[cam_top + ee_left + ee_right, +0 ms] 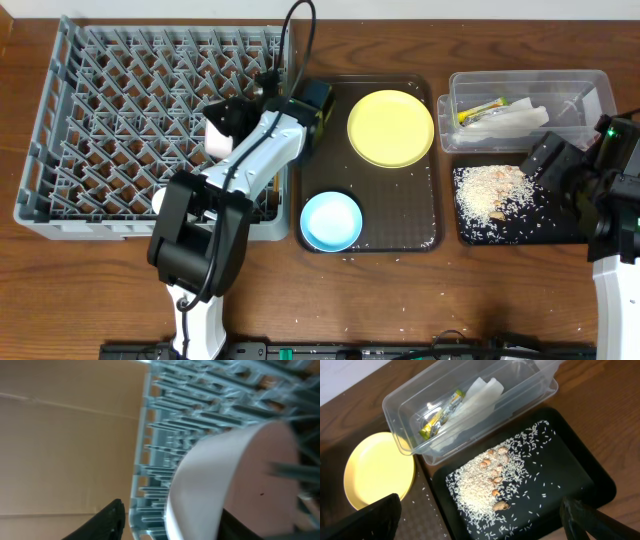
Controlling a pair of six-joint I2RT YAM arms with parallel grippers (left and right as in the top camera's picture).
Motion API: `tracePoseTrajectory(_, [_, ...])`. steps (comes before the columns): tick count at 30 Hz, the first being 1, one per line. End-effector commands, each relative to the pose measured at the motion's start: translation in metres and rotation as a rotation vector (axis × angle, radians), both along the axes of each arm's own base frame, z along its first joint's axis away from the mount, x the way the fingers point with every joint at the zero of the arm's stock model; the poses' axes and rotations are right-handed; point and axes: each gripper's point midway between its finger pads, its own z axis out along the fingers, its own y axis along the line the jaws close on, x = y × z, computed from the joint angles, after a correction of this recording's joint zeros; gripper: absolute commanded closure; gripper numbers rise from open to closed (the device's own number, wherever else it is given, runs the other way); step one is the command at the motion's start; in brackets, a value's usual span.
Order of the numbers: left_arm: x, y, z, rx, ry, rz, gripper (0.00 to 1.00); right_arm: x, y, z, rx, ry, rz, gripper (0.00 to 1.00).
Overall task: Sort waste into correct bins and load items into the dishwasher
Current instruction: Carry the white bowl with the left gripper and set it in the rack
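The grey dish rack (120,110) fills the left side. My left gripper (232,118) reaches over its right part with its fingers astride the wall of a white bowl (217,138). In the left wrist view the bowl (225,475) lies against one finger, and a gap shows between its wall and the other finger, so the gripper (170,517) is open. My right gripper (480,527) is open and empty over the black tray (580,467), which holds rice crumbs (480,485). The clear tub (580,85) holds the napkin (512,120) and wrapper (478,112). The chopsticks are out of view.
The yellow plate (390,128) and light blue bowl (331,220) sit on the brown serving tray (415,215) between the rack and the bins. A few stray rice grains lie on that tray. A small white round thing (160,200) shows at the rack's front by my left arm.
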Motion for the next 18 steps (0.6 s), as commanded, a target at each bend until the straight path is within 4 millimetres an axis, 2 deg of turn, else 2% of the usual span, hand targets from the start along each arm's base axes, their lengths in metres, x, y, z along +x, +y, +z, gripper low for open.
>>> tracePoseTrajectory(1, [-0.009, -0.029, -0.039, -0.271, 0.106, -0.028, 0.44, 0.0, -0.001, 0.001, 0.001, -0.002, -0.009, 0.01])
tracePoseTrajectory(4, [-0.017, -0.061, -0.05, -0.516, 0.169, -0.065, 0.45, 0.0, -0.001, 0.001, 0.001, -0.002, -0.009, 0.01])
tracePoseTrajectory(7, [-0.022, -0.084, -0.038, -0.692, 0.176, -0.105, 0.47, 0.0, -0.001, 0.001, 0.001, -0.002, -0.009, 0.01])
tracePoseTrajectory(9, [-0.026, -0.097, -0.016, -0.812, 0.149, -0.145, 0.57, 0.0, -0.001, 0.001, 0.001, -0.001, -0.009, 0.01])
tracePoseTrajectory(10, [-0.028, -0.101, 0.003, -0.888, 0.117, -0.166, 0.8, 0.0, -0.001, 0.001, 0.001, -0.002, -0.009, 0.01])
tracePoseTrajectory(11, [-0.029, -0.094, 0.023, -0.947, 0.047, -0.145, 0.92, 0.0, -0.001, 0.001, 0.001, -0.002, -0.009, 0.01])
tracePoseTrajectory(12, [-0.029, -0.084, 0.035, -0.976, -0.004, -0.12, 0.92, 0.0, -0.001, 0.001, 0.001, -0.002, -0.009, 0.01])
tracePoseTrajectory(14, [-0.03, -0.066, 0.048, -1.029, -0.052, -0.076, 0.92, 0.0, -0.001, 0.001, 0.001, -0.002, -0.009, 0.01])
tracePoseTrajectory(18, [-0.034, -0.037, 0.039, -1.14, -0.037, 0.029, 0.92, 0.0, -0.001, 0.001, 0.001, -0.002, -0.009, 0.01])
